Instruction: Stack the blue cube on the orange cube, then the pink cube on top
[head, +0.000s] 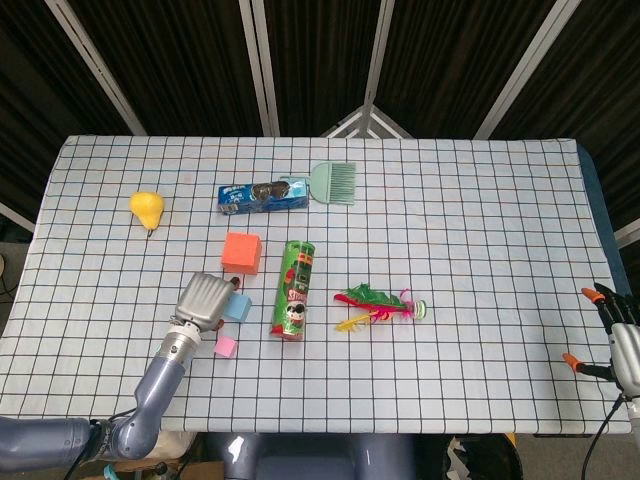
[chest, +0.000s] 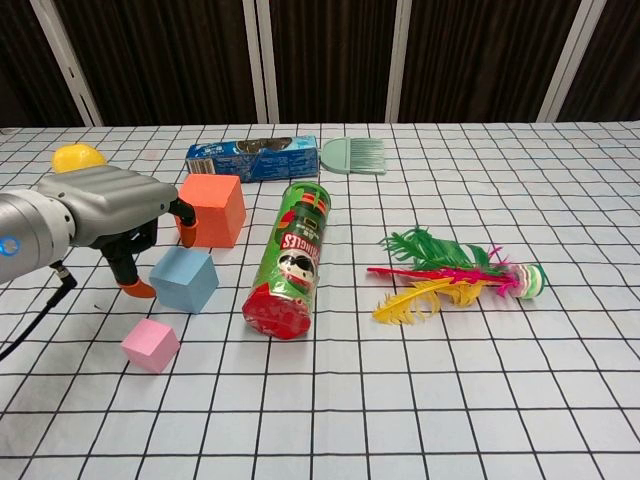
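Note:
The orange cube (head: 242, 253) (chest: 211, 210) stands left of centre on the checked cloth. Just in front of it sits the blue cube (head: 239, 308) (chest: 185, 279), with the small pink cube (head: 225, 347) (chest: 150, 345) nearer still. My left hand (head: 204, 300) (chest: 108, 212) hovers at the blue cube's left side, fingers apart and holding nothing. One orange fingertip (chest: 138, 289) is by the cube's left face; another (chest: 187, 236) is between the blue and orange cubes. Whether they touch the cube is unclear. My right hand (head: 618, 338) stays at the table's right edge, fingers spread, empty.
A green chips can (head: 292, 290) (chest: 292, 260) lies right of the cubes. Beyond it is a feather shuttlecock (head: 380, 305) (chest: 455, 277). A blue cookie pack (head: 262, 196) (chest: 252, 158) and a green brush (head: 333, 183) (chest: 354, 155) lie farther back; a yellow pear (head: 147, 208) (chest: 77, 158) is at far left.

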